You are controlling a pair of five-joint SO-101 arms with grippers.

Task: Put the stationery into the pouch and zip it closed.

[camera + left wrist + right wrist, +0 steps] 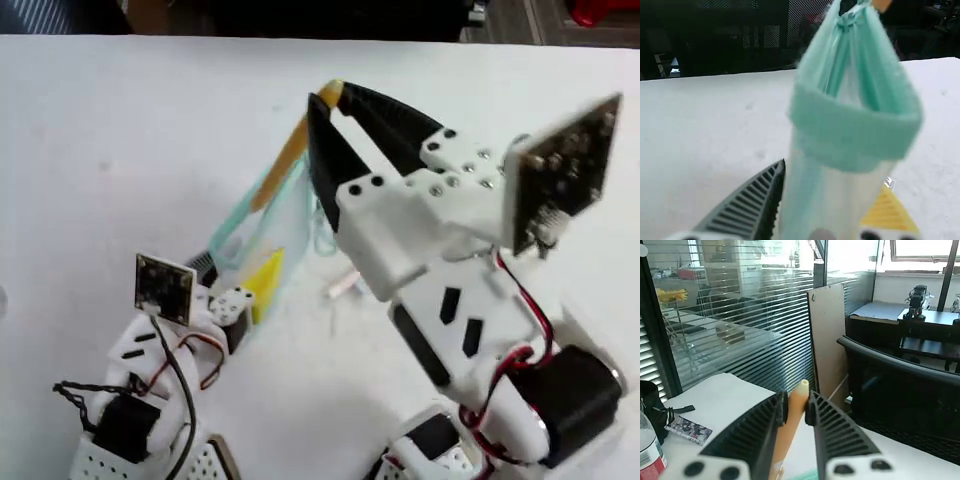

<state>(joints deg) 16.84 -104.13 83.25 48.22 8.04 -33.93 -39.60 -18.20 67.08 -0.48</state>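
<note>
Closest in, left claw is clamped on the lower end of the teal pouch, which rises over the white worktop. Beyond, right claw pinches an orange stick beside the pouch's top end.

Upright pouch in left end effector, pen in right end effector above it
</note>
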